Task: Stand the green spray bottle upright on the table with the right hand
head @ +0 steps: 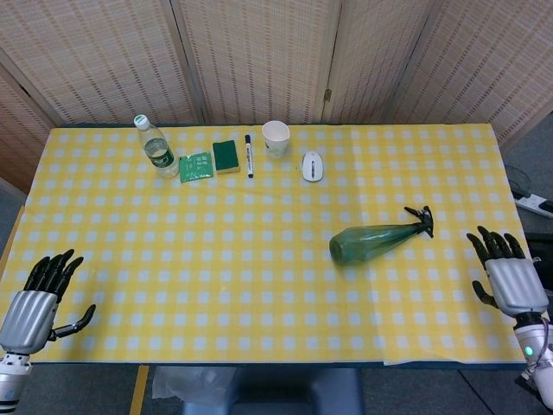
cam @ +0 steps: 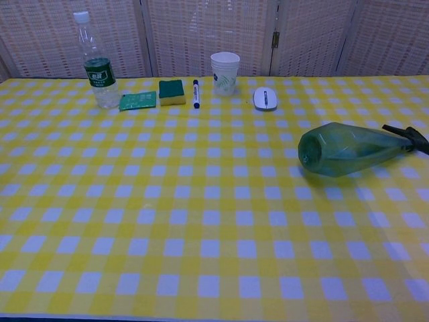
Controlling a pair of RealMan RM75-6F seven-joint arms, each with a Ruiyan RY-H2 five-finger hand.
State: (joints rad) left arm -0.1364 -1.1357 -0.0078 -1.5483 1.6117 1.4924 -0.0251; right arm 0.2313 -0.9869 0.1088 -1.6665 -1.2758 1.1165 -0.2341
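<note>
On the yellow-checked tablecloth (head: 259,259), bring the empty, spread-fingered right hand (head: 510,281) around the wide body of the lying translucent green plastic spray bottle (head: 373,242), avoiding its black nozzle.

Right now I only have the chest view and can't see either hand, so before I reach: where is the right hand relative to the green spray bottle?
Observer: The right hand is at the table's right edge, beyond the black nozzle end of the green spray bottle, not touching it.
Operator: Is it holding anything?
Observer: No, its fingers are spread and empty.
Operator: And the left hand?
Observer: The left hand is at the near left corner of the table, also empty, far from the bottle.
</note>
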